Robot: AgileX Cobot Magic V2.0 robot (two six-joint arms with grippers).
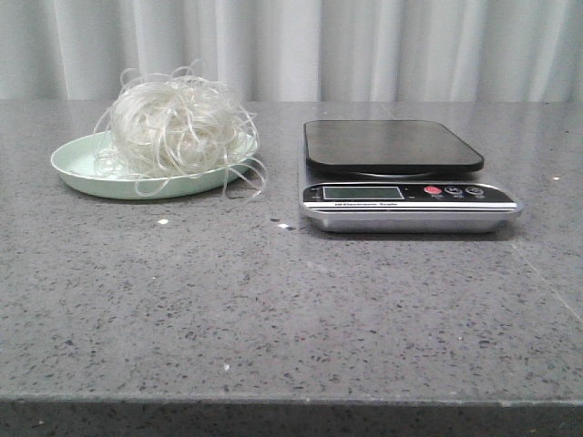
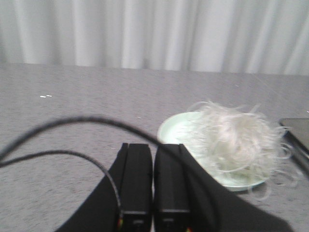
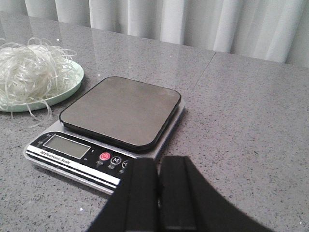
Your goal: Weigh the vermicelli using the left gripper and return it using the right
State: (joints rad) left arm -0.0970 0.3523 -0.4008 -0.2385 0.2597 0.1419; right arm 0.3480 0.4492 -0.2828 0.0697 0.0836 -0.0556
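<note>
The vermicelli (image 1: 178, 123), a rounded nest of whitish translucent strands, lies on a pale green plate (image 1: 77, 164) at the far left of the table. Stray loops hang over the plate's rim. It also shows in the left wrist view (image 2: 236, 142) and the right wrist view (image 3: 26, 72). A digital scale (image 1: 396, 146) with a dark empty platform stands to its right. My left gripper (image 2: 153, 147) is shut and empty, short of the plate (image 2: 176, 128). My right gripper (image 3: 158, 164) is shut and empty, just in front of the scale (image 3: 120, 108). Neither gripper shows in the front view.
The grey speckled table (image 1: 273, 309) stretches to a front edge. A white curtain (image 1: 364, 45) hangs behind it. A black cable (image 2: 72, 123) loops across the left wrist view. Small white crumbs (image 1: 282, 225) lie between plate and scale.
</note>
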